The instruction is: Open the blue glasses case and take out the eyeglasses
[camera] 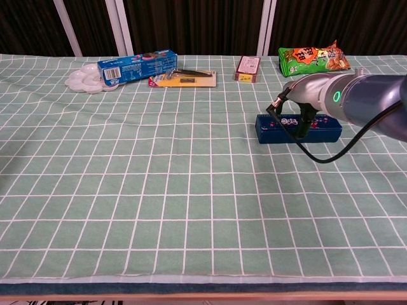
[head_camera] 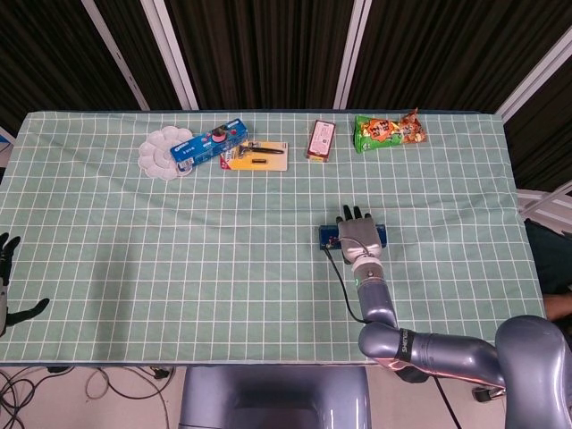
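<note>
The case lies closed on the green checked cloth, well nearer the robot than the snack bag and the small red box, and far to the right of the white palette. It is long, low and blue. The glasses are not visible; they are presumably inside it.

The right hand sits over the middle of the case, palm down, with dark fingertips reaching just past the case's far edge. From the head view the fingers look spread side by side rather than curled, and nothing is pinched. Whether the palm actually presses on the lid or hovers just above it cannot be told; in the chest view the forearm hides the contact. The left hand hovers far to the left of the case at the cloth's left edge, fingers apart, holding nothing.

The main risk is that the case is light and unanchored. With only one hand on it, any lift at the lid seam would likely drag or tip the whole case instead of parting it. The cloth offers little grip, so a sideways push could send the case sliding toward the red box. The cable looping from the right wrist hangs in front of the case and could snag it. Pressing too hard on the lid might also strain the glasses inside.
</note>
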